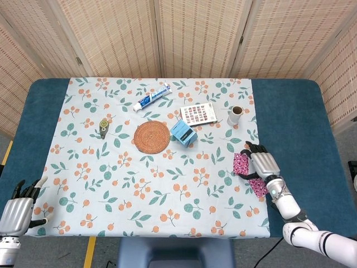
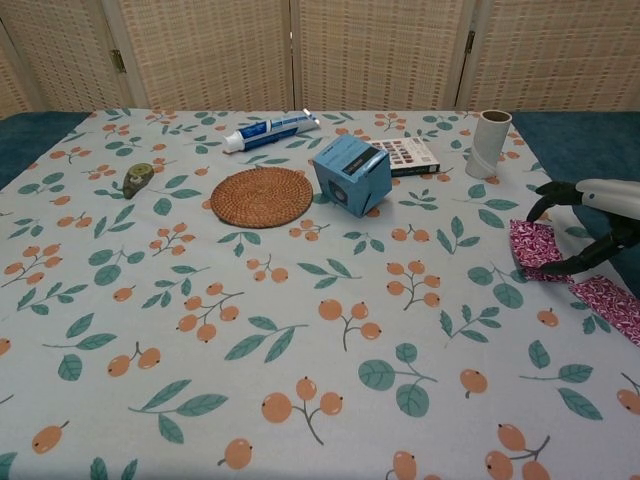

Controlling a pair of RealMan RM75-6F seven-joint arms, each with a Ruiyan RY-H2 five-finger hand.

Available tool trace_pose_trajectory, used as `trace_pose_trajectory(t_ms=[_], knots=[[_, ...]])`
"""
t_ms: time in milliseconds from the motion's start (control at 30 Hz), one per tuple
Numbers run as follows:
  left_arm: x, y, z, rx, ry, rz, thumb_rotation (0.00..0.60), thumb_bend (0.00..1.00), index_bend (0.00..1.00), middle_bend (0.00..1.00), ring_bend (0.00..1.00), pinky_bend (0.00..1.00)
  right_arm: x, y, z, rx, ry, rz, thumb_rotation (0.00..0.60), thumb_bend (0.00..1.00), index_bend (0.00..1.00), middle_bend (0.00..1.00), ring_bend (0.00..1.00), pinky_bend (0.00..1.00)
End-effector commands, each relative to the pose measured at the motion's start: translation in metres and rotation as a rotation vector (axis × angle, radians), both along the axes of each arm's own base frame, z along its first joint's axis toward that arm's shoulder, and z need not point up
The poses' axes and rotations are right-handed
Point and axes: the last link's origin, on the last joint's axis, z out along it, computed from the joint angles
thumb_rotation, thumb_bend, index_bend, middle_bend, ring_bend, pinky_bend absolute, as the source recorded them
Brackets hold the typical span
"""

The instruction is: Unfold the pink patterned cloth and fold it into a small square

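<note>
We see the right robot hand (image 1: 263, 165) lying over the pink patterned cloth (image 1: 242, 163) near the right edge of the flowered tablecloth (image 1: 111, 167), palm down. Its fingers (image 2: 545, 195) arch over the cloth's upper end and the thumb reaches in from below, so the hand seems to be pinching that end, though from our views we cannot be sure the tips truly clamp the fabric. The cloth lies nearly flat beneath the hand, and a strip of it trails out toward the near right, onto the blue table (image 1: 295, 123).

The left robot hand (image 1: 17, 209) sits at the near left corner, beside the tablecloth's edge, with fingers spread and nothing in it; only the head view shows it.

Further out on the tablecloth, a small cardboard tube (image 1: 236, 115) stands upright beyond the right hand. Left of it lies a flat box (image 1: 199, 113) with rows of small squares on its face, and just in front of that a blue carton (image 1: 183, 132) tilted on one edge. A round woven mat (image 1: 152, 137) lies just beside the carton, a toothpaste tube (image 1: 152, 97) rests behind the mat, and a small green object (image 1: 104, 126) sits well to the left.

Woven folding screens (image 1: 189, 36) close off the room behind the table.
</note>
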Motion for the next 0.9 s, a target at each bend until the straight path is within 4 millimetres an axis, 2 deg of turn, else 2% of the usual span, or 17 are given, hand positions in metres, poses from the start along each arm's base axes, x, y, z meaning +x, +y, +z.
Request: trace_pose_trajectory(t_ms=[33, 767, 900], knots=[[0.0006, 0.0, -0.0001, 0.001, -0.001, -0.002, 0.6, 0.19, 0.1, 0.18, 0.27, 0.0, -0.0008, 0.0008, -0.0004, 0.005, 0.004, 0.003, 0.434, 0.26, 0.2, 0.02, 0.0, 0.0], [0.0015, -0.0011, 0.0001, 0.004, -0.001, -0.004, 0.6, 0.19, 0.1, 0.18, 0.27, 0.0, -0.0072, 0.0032, -0.0015, 0.015, 0.023, 0.007, 0.433, 0.26, 0.17, 0.02, 0.0, 0.0], [0.0011, -0.0018, 0.0006, 0.005, -0.002, -0.003, 0.6, 0.19, 0.1, 0.18, 0.27, 0.0, -0.0061, 0.0097, 0.0041, 0.01, 0.019, 0.028, 0.435, 0.26, 0.17, 0.02, 0.0, 0.0]])
